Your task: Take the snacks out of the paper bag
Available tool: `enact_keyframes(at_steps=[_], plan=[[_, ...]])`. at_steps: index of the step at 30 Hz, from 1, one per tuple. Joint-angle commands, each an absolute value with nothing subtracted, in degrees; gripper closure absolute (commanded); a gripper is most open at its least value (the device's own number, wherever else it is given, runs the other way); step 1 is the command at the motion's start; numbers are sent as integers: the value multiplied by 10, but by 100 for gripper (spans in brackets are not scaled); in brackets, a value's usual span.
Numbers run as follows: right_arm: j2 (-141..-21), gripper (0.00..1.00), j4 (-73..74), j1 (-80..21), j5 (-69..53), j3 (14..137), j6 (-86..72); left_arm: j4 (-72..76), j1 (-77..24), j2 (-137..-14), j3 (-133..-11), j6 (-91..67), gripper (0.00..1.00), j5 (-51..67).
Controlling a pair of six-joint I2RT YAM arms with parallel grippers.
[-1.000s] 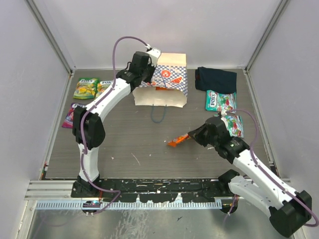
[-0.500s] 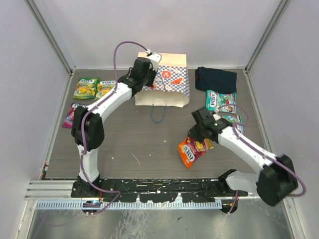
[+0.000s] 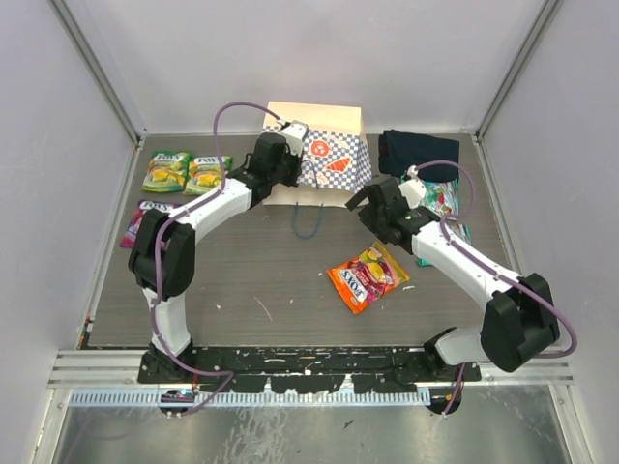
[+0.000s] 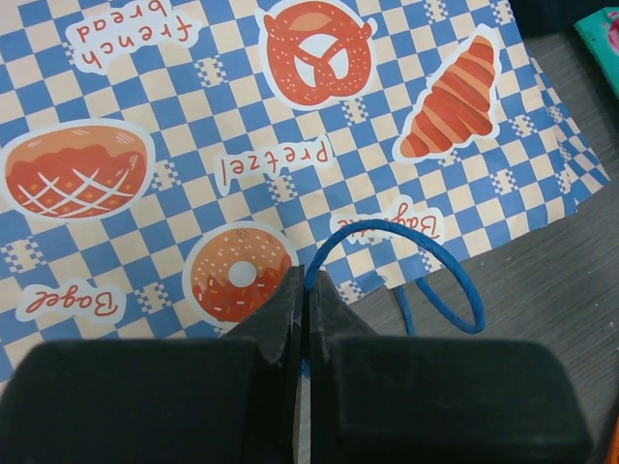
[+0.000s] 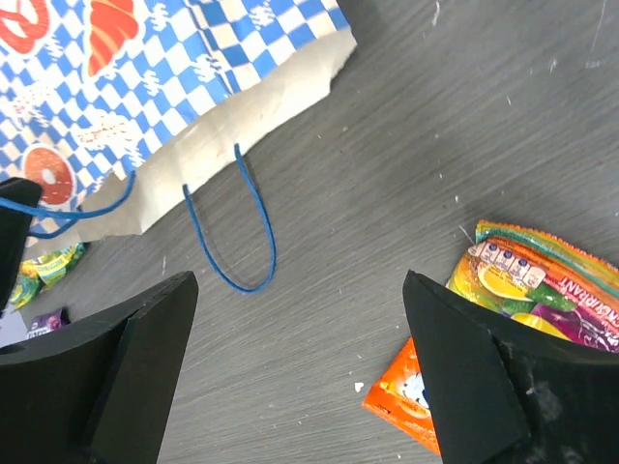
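The paper bag (image 3: pixel 329 159), checkered blue and white with pastry prints, lies at the back centre and fills the left wrist view (image 4: pixel 290 135). My left gripper (image 3: pixel 293 166) (image 4: pixel 308 285) is shut on one blue string handle (image 4: pixel 406 256) at the bag's mouth. An orange snack pouch (image 3: pixel 366 277) (image 5: pixel 527 290) lies flat on the table in front of the bag. Just above that pouch my right gripper (image 3: pixel 361 201) (image 5: pixel 300 280) hangs open with nothing between its fingers. The inside of the bag is hidden.
Two green-yellow pouches (image 3: pixel 186 172) and a purple one (image 3: pixel 143 218) lie at the left. Teal-white pouches (image 3: pixel 443 201) lie at the right, partly under my right arm. A dark navy cloth (image 3: pixel 418 153) sits at the back right. The bag's other handle (image 3: pixel 308 220) (image 5: pixel 237 227) rests on the table.
My right gripper has let go of the orange pouch, opened and moved back toward the bag. The pouch now lies flat on the table. My left gripper has shifted the bag.
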State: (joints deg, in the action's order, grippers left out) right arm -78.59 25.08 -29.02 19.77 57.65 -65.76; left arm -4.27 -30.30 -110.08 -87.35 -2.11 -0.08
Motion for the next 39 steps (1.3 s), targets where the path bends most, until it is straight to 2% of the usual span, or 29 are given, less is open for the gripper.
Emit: enact_keyframes(at_steps=[1, 9, 14, 18, 23, 33, 39], plan=[[-741, 6, 203, -285, 233, 576, -581, 91, -304, -1054, -846, -52, 100, 51], [-729, 5, 182, -284, 213, 509, -595, 104, -315, -1077, -829, -141, 100, -37], [-754, 5, 171, -284, 191, 511, -593, 113, -321, -1123, -834, -155, 100, 12], [-768, 5, 162, -283, 188, 509, -585, 182, -331, -1146, -797, -153, 100, 13], [-785, 5, 150, -275, 168, 496, -584, 165, -336, -1177, -808, -156, 100, 42], [-805, 5, 119, -242, 95, 480, -575, 52, -337, -1281, -928, -120, 100, 160], [-814, 5, 103, -221, 61, 469, -569, 3, -334, -1310, -994, -93, 100, 172]])
